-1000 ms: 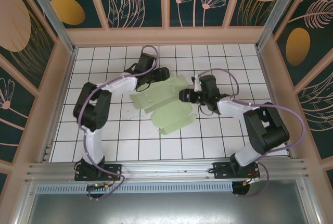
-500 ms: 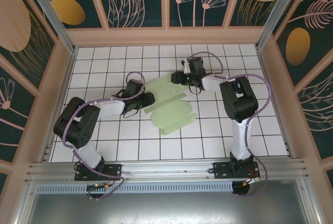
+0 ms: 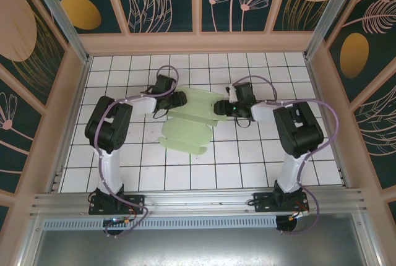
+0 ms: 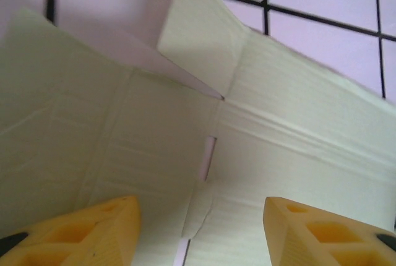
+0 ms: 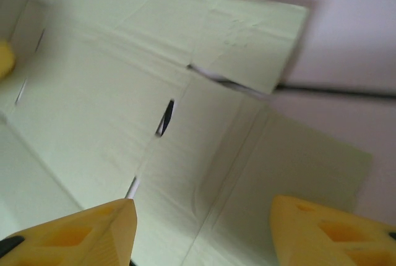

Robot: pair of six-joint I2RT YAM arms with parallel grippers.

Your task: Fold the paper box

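The paper box [image 3: 185,131] sits mid-table on the white tiled table [image 3: 124,161], a pale green creased cut-out, still far from a closed box. A second ago it sprawled wider toward your right arm; now it reads as narrower and drawn in, its rounded near flap pointing toward the arm bases and its far panels bunched between the two grippers.

Your left gripper [image 3: 180,99] has swung back up from the card's near-left edge to its far-left side. Your right gripper [image 3: 218,110] has come down from the far edge to the right side, so the two now face each other across the far half.

From the left wrist, the card [image 4: 278,130] fills the ground beneath fingers [image 4: 105,223] set well apart, with a slot [image 4: 210,154] and a raised flap [image 4: 198,37] ahead. From the right wrist, the fingers [image 5: 93,232] likewise stand apart over the sheet [image 5: 93,93], a cut flap [image 5: 257,43] lifting at the far corner.

Neither hand is clamped on the card; whether either touches it, you cannot tell. The panels look only partly raised, so the side walls probably come next, and a push from one side alone risks sliding the sheet.
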